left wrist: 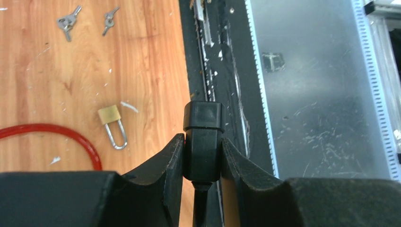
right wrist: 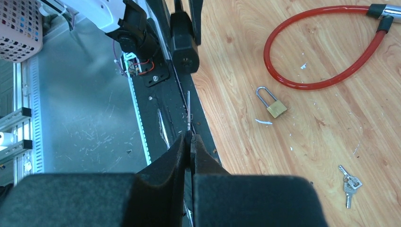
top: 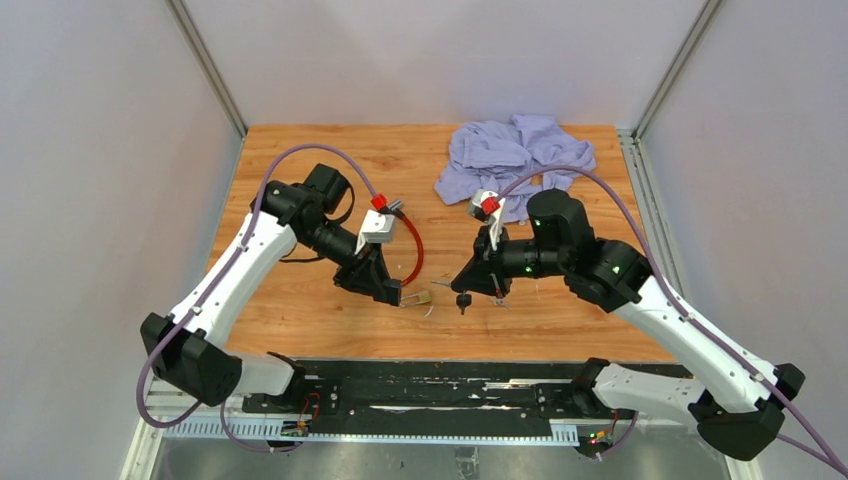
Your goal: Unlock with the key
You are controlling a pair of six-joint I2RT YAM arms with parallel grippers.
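My left gripper [left wrist: 202,158] is shut on a black lock body [left wrist: 203,123] that sticks out past its fingertips, with a black cable running back between the fingers. My right gripper [right wrist: 191,139] is shut on a thin metal key [right wrist: 189,109]. The key's blade points at the black lock body [right wrist: 183,47], a short gap away. In the top view the left gripper [top: 393,292] and right gripper [top: 462,288] face each other above the table's near edge.
A small brass padlock [right wrist: 272,106] lies on the wooden table [top: 300,320] beside a red cable lock [right wrist: 326,52]. Spare keys [right wrist: 349,182] lie on the wood to the right. A purple cloth [top: 515,160] sits at the back. The black rail [top: 430,385] runs along the near edge.
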